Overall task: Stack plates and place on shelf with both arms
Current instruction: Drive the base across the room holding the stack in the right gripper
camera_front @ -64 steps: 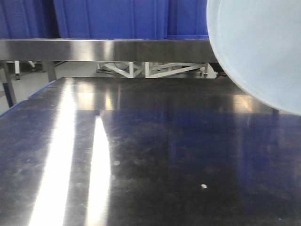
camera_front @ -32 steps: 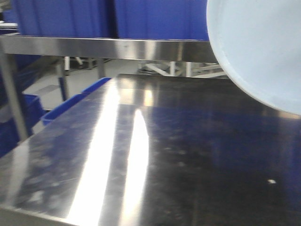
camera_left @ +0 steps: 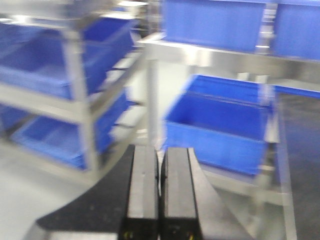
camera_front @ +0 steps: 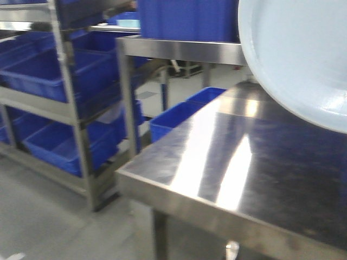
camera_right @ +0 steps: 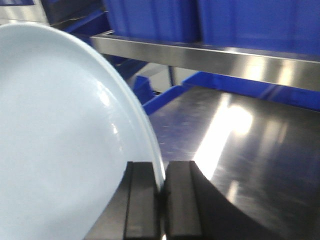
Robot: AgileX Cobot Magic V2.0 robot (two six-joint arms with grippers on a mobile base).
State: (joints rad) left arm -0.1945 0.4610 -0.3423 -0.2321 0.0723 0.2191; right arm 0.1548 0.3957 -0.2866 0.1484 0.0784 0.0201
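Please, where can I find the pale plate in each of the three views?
Front view: the plate fills the top right corner, cut off by the frame.
Left wrist view: not in it.
Right wrist view: it fills the left side, rim pinched in the right gripper.
Shared landmark: the shelf rail under blue crates: front, left wrist, right wrist.
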